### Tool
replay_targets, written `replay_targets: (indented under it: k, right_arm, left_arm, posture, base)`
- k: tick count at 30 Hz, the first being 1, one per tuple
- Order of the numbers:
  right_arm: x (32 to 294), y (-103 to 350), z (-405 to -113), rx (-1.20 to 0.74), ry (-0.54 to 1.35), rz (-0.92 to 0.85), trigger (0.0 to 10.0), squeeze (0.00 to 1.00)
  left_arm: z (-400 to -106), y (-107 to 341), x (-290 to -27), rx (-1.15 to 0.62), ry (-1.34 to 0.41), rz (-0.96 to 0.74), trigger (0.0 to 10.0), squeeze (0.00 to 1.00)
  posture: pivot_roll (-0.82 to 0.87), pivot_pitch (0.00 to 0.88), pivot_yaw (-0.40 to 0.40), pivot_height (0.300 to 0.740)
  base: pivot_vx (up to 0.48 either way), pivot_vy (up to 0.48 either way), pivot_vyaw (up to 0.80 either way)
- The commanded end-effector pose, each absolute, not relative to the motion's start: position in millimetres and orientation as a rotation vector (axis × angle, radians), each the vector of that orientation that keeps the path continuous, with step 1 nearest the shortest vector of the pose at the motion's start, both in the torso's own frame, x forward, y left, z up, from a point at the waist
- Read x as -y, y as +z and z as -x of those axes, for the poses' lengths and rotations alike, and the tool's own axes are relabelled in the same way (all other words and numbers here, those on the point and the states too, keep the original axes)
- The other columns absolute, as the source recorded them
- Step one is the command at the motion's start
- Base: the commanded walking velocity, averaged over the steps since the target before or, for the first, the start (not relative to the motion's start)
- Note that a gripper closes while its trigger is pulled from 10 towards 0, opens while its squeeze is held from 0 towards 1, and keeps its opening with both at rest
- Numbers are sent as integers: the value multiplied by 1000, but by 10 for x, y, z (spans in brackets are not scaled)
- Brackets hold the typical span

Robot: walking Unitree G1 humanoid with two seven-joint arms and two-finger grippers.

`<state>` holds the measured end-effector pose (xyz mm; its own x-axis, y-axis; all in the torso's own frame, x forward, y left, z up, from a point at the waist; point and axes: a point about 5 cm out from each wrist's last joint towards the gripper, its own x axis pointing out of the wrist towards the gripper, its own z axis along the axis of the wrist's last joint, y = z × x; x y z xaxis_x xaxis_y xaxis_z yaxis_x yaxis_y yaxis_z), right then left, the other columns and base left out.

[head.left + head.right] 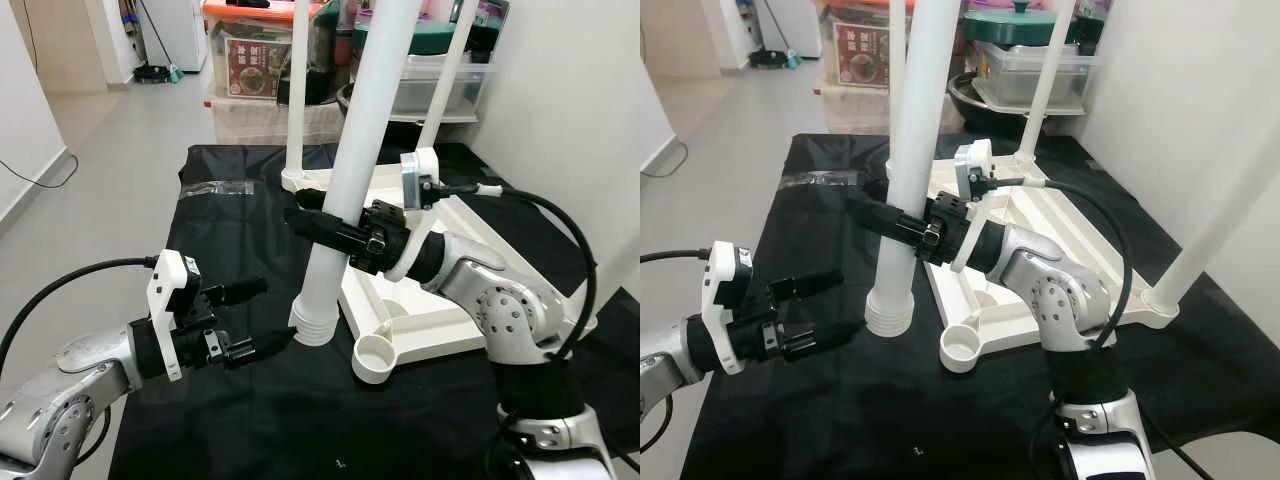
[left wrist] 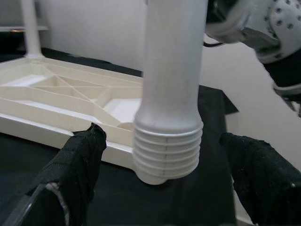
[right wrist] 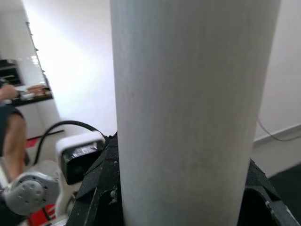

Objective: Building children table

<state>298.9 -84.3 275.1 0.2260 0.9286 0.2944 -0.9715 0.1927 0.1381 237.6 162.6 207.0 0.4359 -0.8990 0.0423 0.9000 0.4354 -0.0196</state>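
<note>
White table leg [image 1: 352, 170], ribbed threaded end down, tilted, held just above black cloth [image 1: 230, 410] just beside upturned tabletop [image 1: 440, 330] corner socket [image 1: 375, 357]. Right gripper [image 1: 318, 222] clamped around leg mid-shaft. Left gripper [image 1: 262, 318] fingers spread, level near ribbed end, not touching.

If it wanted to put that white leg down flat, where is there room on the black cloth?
Bare black cloth lies left of the table leg, between the plastic bag and the left gripper. Right of it is crowded: the upturned tabletop and the right gripper.
</note>
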Motion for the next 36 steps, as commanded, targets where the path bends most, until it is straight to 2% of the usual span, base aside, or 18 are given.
replay_targets:
  k: [1, 8, 17, 18, 31, 32, 36]
  right_arm:
    - [687, 2844, -2914, 179, 1424, -356, 10000, 0]
    - [460, 2932, -2811, 212, 1505, -424, 10000, 0]
    - [317, 2925, -2750, 212, 1542, -466, 10000, 0]
    - [312, 2916, -2748, 207, 1541, -470, 10000, 0]
    - [321, 2832, -2820, 174, 1436, -480, 10000, 0]
    - [328, 2818, -2863, 168, 1385, -495, 10000, 1000]
    - [356, 2785, -2971, 154, 1246, -485, 10000, 1000]
  left_arm:
    - [-2362, 1976, -1554, -37, -1196, 18, 10000, 0]
    - [-2450, 2009, -1467, -17, -1241, 10, 10000, 0]
    - [-2496, 2046, -1438, 16, -1255, 15, 9961, 0]
    - [-2498, 2048, -1432, 23, -1258, 21, 0, 0]
    - [-2429, 1993, -1414, 18, -1295, 23, 0, 0]
    - [-2428, 1989, -1415, 17, -1291, 16, 0, 0]
    - [-2442, 1984, -1414, 20, -1269, -10, 0, 0]
  posture:
    - [89, 0, -91, 740]
    - [77, 0, -82, 740]
    - [73, 0, -85, 740]
    - [73, 0, -85, 740]
    - [72, 0, -90, 740]
    - [71, 0, -91, 740]
    - [71, 0, -92, 740]
  base:
    - [0, 0, 0]
    - [0, 0, 0]
    - [0, 0, 0]
    - [0, 0, 0]
    - [0, 0, 0]
    - [0, 0, 0]
    - [0, 0, 0]
